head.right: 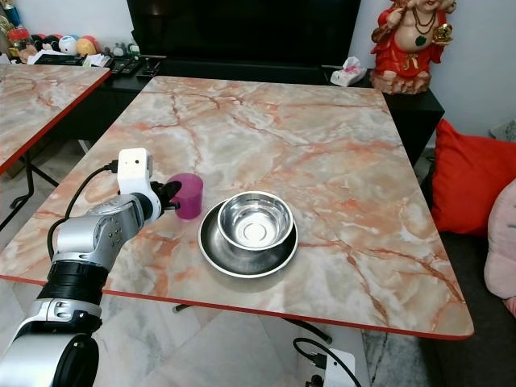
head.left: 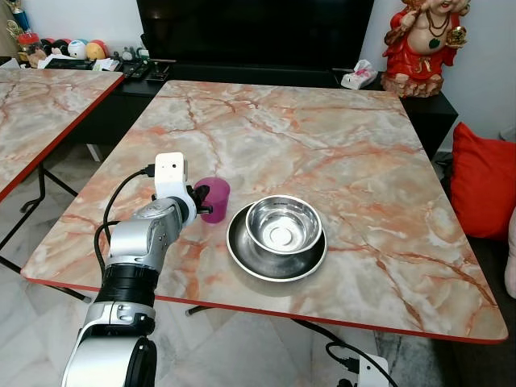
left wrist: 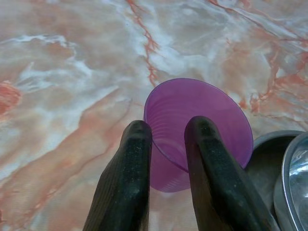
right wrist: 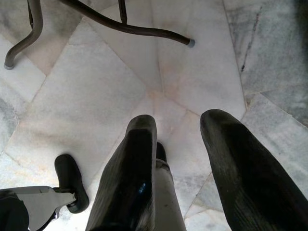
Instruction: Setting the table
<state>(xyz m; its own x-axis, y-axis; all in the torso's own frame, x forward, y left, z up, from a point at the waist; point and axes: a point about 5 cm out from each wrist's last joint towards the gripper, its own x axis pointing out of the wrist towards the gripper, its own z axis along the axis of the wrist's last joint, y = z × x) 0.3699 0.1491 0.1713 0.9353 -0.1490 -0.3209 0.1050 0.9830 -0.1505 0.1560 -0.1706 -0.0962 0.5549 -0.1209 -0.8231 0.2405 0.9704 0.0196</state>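
- The purple plastic cup [left wrist: 198, 130] stands upright on the marble-patterned desk [head.left: 339, 153], near the desk's front edge and left of centre.
- The left jaws [left wrist: 167, 139] straddle the near wall of the cup: one black finger [left wrist: 126, 178] lies against the outside of the wall, and the other finger [left wrist: 211, 168] reaches over the rim into the cup's mouth.
- The gap between the two fingers is narrow, with the cup wall loose in it; the cup's base sits on the desk.
- Just to the right of the cup, close but apart from it in the head views, is a steel bowl [head.left: 283, 223] nested inside a wider steel plate [head.left: 242, 250].
- In the left wrist view the rims of the plate and bowl show just beside the cup.
- The left arm [head.left: 141, 250] reaches over the front edge of the desk, with a white camera block [head.left: 170, 173] and a black cable [head.left: 113, 210] at its wrist.
- The right jaws [right wrist: 190, 144] hang low over the pale marble floor [right wrist: 96, 86], held apart with a wide gap and holding nothing; a black desk leg [right wrist: 125, 26] crosses the floor beyond them.
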